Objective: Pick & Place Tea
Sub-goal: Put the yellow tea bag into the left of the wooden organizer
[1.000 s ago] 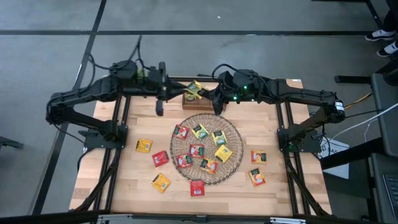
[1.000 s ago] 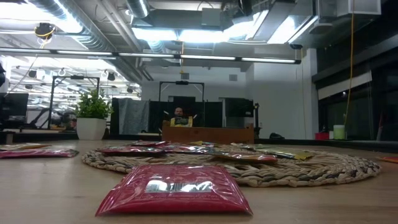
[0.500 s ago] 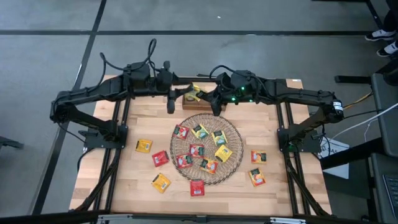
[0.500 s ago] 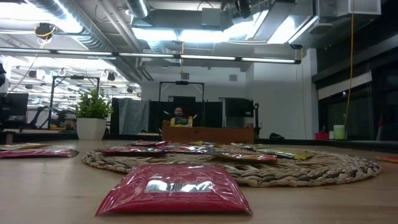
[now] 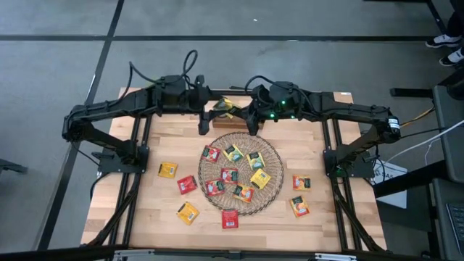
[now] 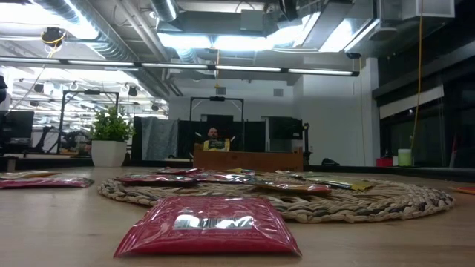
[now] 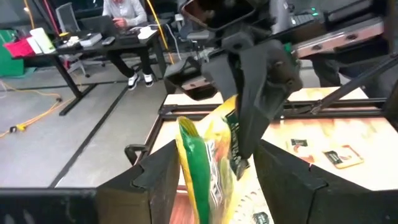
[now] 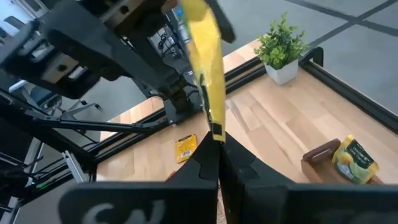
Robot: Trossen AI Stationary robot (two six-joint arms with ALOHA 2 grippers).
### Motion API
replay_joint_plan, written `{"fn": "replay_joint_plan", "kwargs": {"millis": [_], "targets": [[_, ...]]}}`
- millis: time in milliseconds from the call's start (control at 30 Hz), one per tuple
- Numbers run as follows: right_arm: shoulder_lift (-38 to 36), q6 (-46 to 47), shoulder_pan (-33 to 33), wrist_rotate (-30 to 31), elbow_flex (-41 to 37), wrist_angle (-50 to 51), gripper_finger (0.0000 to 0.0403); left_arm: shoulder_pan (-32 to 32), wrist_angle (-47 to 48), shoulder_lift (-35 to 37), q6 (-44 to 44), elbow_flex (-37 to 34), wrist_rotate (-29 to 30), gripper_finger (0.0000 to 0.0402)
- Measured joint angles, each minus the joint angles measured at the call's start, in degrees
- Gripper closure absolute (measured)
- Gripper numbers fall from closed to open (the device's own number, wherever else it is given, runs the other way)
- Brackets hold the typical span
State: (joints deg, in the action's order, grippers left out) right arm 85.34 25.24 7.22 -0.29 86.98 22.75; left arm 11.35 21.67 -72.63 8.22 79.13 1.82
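My right gripper (image 5: 251, 119) hangs above the table's far middle, shut on a yellow-and-green tea sachet (image 8: 205, 68). My left gripper (image 5: 203, 122) is open just to its left. Its two fingers (image 7: 152, 180) stand on either side of the same sachet (image 7: 202, 165); I cannot tell whether they touch it. Several red and yellow sachets lie flat on the round wicker mat (image 5: 202, 171). More lie on the bare table to its left (image 5: 168, 170), near side (image 5: 230, 218) and right (image 5: 301, 182). A red sachet (image 6: 208, 226) lies close in the low view. My right gripper pinches one end of the yellow sachet (image 8: 215, 127) between its two shut fingers. The sachet sticks out past the fingertips toward my left gripper, lifted clear of the table. In the left wrist view the right fingers (image 7: 252, 118) come at it slanting down from above.
A wooden holder (image 8: 320, 155) with a yellow sachet in it (image 8: 354, 158) stands at the table's far edge, and it also shows in the high view (image 5: 230, 120). A small potted plant (image 8: 283, 46) stands near it. A person sits at a desk beyond the table (image 7: 124, 12).
My left gripper has moved toward the table's right edge, closing on my right gripper and the sachet it holds. My right gripper has kept still.
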Motion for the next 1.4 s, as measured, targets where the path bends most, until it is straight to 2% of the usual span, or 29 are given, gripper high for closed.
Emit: {"fn": "replay_joint_plan", "kwargs": {"millis": [267,400,767,900,1200,1400], "targets": [[0.0,0.0,-0.02,0.0,0.0,-0.25,0.0403,0.13,-0.42,-0.06,0.02,0.0,4.59,0.0225],[0.0,-0.04,-0.01,-0.2,0.0,-0.25,0.0403,0.66,-0.45,-0.06,0.05,0.0,4.7,0.0243],[0.0,-0.22,-0.02,-0.73,0.0,-0.14,0.0403,0.85,-0.76,-0.06,-0.4,0.0,1.67,0.0341],[0.0,-0.22,-0.02,-1.08,0.02,-0.19,0.0403,0.82,-2.36,-0.06,-1.49,0.0,1.45,0.0364],[0.0,-0.32,-0.33,-1.39,0.09,-0.31,0.0403,0.81,-3.82,-0.06,-1.64,0.0,0.56,0.0366],[0.0,-0.42,-0.35,-1.63,0.09,-0.04,0.0403,0.81,-3.96,-0.01,-2.8,0.0,-2.56,0.0341]]}}
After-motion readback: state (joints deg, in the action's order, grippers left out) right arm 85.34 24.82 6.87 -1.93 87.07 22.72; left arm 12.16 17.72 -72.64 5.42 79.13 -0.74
